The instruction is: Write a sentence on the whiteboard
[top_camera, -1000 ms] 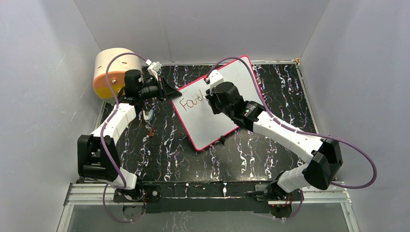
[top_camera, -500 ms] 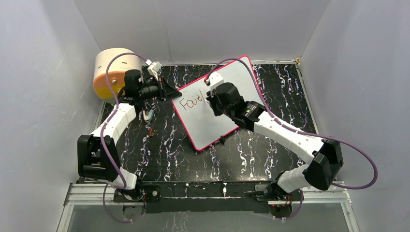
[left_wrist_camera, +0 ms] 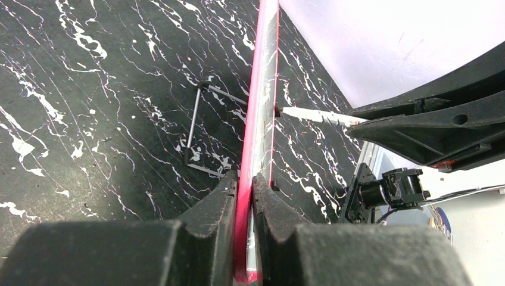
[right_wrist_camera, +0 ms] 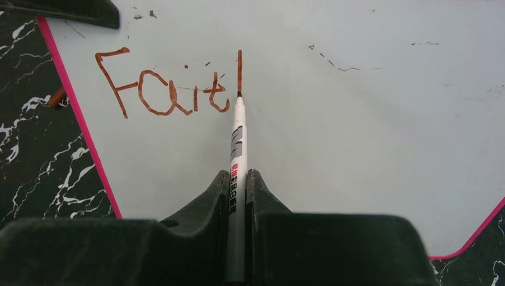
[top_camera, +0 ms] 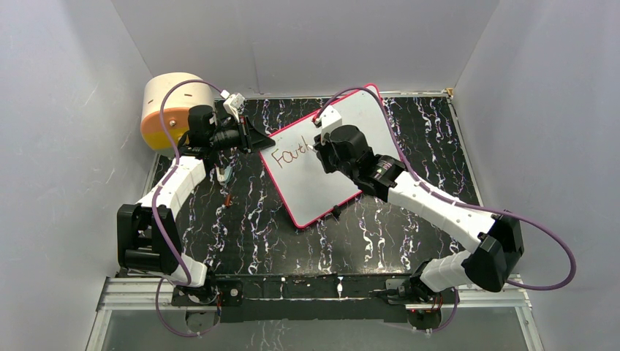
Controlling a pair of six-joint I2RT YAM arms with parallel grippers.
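Brownish-red sentence (right_wrist_camera: 164,89) mid-"h"; right gripper (right_wrist_camera: 238,177) clamps marker (right_wrist_camera: 237,137), tip at 12 o'clock; left gripper (left_wrist_camera: 245,180) pinches whiteboard (left_wrist_camera: 262,101) edge, likely steadying it.

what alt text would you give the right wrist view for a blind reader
The right gripper clamps a white marker whose tip touches the whiteboard at the foot of an upright stroke just after brownish-red letters reading "Fait". Black marbled table shows at left.

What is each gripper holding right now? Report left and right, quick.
Left gripper: closed on the pink-red edge of the whiteboard.
Right gripper: closed on the marker, tip on the whiteboard.
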